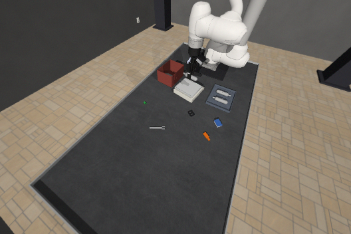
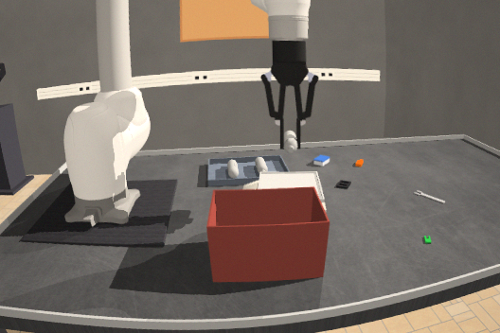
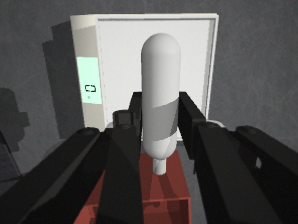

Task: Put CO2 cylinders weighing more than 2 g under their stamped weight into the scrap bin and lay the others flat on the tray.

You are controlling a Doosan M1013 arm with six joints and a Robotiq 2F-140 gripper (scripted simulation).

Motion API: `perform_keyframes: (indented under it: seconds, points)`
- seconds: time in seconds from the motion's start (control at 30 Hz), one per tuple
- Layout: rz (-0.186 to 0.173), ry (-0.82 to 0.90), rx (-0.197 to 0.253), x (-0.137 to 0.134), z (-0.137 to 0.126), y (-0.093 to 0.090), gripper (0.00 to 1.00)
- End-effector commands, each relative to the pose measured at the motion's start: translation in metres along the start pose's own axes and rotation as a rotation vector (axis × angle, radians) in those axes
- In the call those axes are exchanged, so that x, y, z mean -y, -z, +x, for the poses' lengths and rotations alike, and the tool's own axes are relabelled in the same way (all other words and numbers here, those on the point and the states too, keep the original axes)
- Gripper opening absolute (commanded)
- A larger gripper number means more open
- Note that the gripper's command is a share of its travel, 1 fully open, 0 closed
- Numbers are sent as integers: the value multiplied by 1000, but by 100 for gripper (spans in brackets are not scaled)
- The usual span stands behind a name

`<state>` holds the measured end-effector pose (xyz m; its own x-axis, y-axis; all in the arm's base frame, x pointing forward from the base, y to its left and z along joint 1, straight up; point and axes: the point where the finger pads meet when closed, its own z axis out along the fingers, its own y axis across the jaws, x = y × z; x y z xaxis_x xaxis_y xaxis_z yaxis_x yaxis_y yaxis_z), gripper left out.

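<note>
My gripper (image 2: pixel 290 140) is shut on a white CO2 cylinder (image 3: pixel 160 120) and holds it lying level, raised above the white scale. The cylinder also shows in the exterior view (image 2: pixel 290 140), and the gripper in the top view (image 1: pixel 193 76). The scale (image 1: pixel 188 89) stands between the red scrap bin (image 2: pixel 267 233) and the grey tray (image 2: pixel 247 169). Its green display (image 3: pixel 89 81) shows a single digit. Two more cylinders (image 2: pixel 233 167) (image 2: pixel 260 163) lie flat in the tray (image 1: pixel 221 98). The bin (image 1: pixel 170 72) looks empty, and its rim shows under my fingers in the wrist view (image 3: pixel 145 195).
Small loose items lie on the dark table: a blue block (image 1: pixel 217 122), an orange piece (image 1: pixel 207 135), a black part (image 1: pixel 191 113), a metal wrench (image 1: pixel 157 127) and a green bit (image 1: pixel 145 102). The arm's base (image 2: pixel 101 162) stands on a dark mat to the left of the bin in the exterior view.
</note>
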<state>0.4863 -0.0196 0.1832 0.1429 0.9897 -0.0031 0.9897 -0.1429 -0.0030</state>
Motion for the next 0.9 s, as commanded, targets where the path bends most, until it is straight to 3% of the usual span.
perform_keyframes:
  seconds: [0.0, 0.5, 0.57, 0.7, 0.87]
  points:
    - [-1, 0, 0, -1, 0, 11, 10]
    - [-1, 0, 0, -1, -3, 15, 10]
    - [-1, 0, 0, -1, -21, 15, 10]
    - [-1, 0, 0, 7, -94, 15, 10]
    - [-1, 0, 0, 29, -157, 15, 10]
